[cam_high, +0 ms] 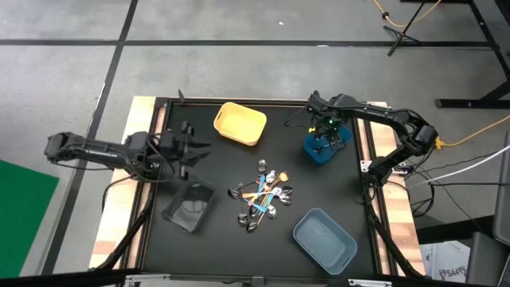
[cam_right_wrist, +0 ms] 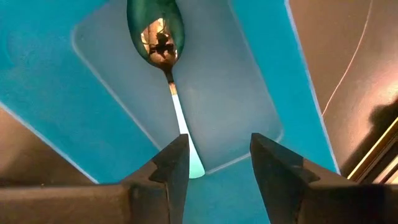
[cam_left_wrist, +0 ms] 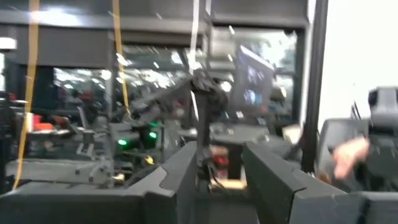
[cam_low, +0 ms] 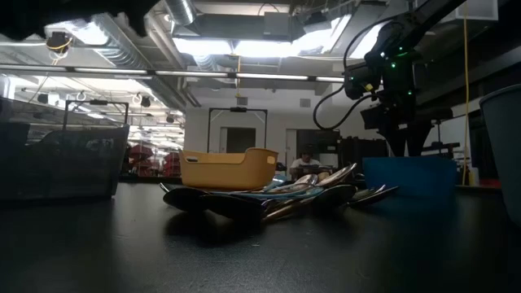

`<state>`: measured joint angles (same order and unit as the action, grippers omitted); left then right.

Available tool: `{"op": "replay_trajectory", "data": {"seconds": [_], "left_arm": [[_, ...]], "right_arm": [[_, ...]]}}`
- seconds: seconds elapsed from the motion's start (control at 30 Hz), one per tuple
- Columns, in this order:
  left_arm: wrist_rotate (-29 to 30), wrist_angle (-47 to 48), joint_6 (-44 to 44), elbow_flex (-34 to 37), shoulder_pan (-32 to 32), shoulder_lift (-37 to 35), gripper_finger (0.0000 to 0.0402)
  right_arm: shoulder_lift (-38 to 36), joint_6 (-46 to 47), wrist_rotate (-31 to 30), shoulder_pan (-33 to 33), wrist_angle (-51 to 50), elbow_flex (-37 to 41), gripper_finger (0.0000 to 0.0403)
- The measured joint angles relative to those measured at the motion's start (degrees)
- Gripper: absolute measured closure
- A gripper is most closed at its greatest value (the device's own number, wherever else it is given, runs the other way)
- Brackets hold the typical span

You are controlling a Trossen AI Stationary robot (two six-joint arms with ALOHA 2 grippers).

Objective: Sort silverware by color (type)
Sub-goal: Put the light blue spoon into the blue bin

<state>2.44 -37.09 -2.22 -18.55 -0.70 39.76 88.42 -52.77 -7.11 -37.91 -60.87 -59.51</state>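
Note:
A pile of silverware [cam_high: 263,199] lies on the black table's middle: silver and gold spoons, some with light-blue or orange handles. It also shows in the low view [cam_low: 277,195]. My right gripper [cam_right_wrist: 219,162] is open above the blue bin [cam_high: 325,145], pointing down into it. A spoon with a light-blue handle [cam_right_wrist: 163,43] lies on the bin's floor, its handle end below and between the fingers, close to one of them. My left gripper [cam_high: 191,147] is open and empty above the table's left side, near the clear bin [cam_high: 190,206].
A yellow bin [cam_high: 239,123] stands at the far middle and a grey-blue bin [cam_high: 324,237] at the near right. The clear bin is at the near left. Bare black table lies between the pile and the bins.

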Motion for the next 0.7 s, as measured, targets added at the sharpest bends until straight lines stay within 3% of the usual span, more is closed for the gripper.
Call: {"op": "replay_trajectory", "data": {"seconds": [0.23, 0.7], "left_arm": [[-1.65, 14.8, 1.32, -12.79, -2.51, 16.37, 0.0274], [-1.75, 32.73, 8.04, -30.78, -7.11, 44.71, 0.0274]], "right_arm": [[0.0, 2.84, 0.7, 0.02, 0.24, 0.0, 0.0242], [-0.02, 3.48, 1.53, 0.02, 1.37, 0.0, 0.0242]]}}
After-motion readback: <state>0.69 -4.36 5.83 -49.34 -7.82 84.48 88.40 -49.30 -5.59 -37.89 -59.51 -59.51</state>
